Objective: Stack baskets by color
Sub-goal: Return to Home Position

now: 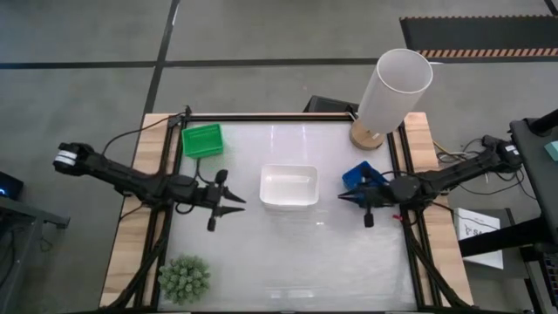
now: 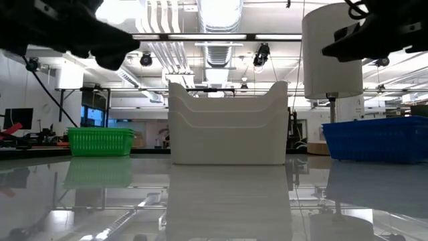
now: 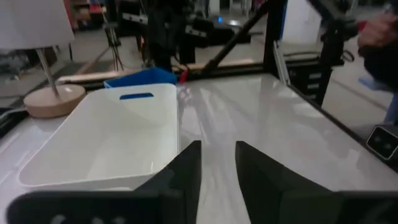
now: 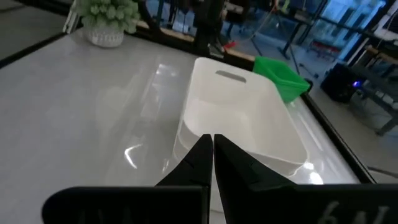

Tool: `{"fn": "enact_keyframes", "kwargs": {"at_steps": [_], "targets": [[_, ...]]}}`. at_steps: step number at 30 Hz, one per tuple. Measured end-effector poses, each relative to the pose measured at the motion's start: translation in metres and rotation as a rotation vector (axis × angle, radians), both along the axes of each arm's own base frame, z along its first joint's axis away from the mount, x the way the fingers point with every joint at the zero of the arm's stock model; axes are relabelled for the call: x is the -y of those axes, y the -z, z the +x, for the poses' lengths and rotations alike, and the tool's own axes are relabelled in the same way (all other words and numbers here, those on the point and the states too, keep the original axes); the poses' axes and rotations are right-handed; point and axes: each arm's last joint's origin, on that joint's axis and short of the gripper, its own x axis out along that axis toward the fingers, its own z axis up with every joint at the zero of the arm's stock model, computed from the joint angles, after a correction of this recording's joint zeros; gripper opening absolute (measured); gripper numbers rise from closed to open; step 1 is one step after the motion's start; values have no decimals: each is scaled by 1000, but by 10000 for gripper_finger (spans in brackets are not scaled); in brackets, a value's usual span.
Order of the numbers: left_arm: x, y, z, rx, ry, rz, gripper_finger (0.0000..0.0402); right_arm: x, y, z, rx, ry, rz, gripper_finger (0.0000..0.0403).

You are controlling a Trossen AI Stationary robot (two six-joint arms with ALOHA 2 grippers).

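Left pincer [image 1: 235, 201] hangs open, my right pincer [image 1: 344, 199] shut empty, white baskets [image 1: 288, 187] between them, green baskets [image 1: 201, 139] beyond left, blue baskets [image 1: 356, 177] beside right.

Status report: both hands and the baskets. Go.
Left hand open, empty, left of white baskets. Right hand shut, empty, beside blue baskets. Green baskets at table's corner. Nothing in the way.
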Motion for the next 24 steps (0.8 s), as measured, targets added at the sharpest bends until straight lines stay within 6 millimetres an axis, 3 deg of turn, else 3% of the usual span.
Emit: {"fn": "enact_keyframes", "kwargs": {"at_steps": [7, 16, 24], "targets": [[-5, 21, -20, 74, -2, -36, 42, 6, 3, -18, 83, -3, 19, 9], [-12, 38, -43, 136, -75, -45, 24, 13, -1, -44, 263, -11, 34, 9], [-18, 36, -54, 157, -182, 38, 24, 18, -8, -56, 349, -1, -36, 9]]}}
